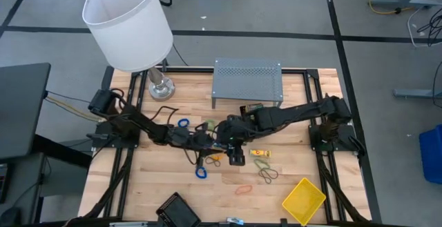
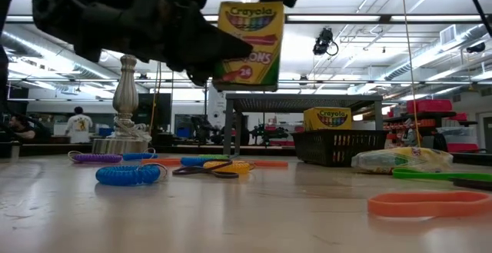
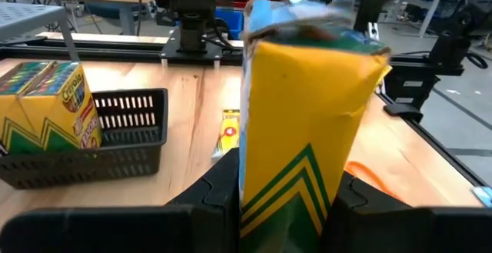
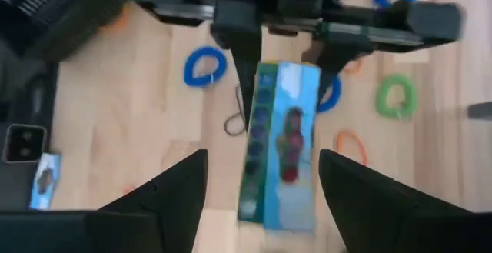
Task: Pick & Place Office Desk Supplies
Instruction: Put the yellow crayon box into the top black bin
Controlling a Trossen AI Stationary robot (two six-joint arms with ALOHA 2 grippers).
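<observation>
On a wooden bench [image 1: 124,185] in a workshop, the left gripper [image 3: 280,199] holds a crayon box [image 2: 250,45] aloft at centre frame while the right gripper [image 4: 261,176], jaws wide, straddles it; a mistimed release could drop it.

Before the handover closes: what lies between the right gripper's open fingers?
The top of the crayon box, held by the left gripper, lies between the right gripper's fingers in the right wrist view, untouched.
</observation>
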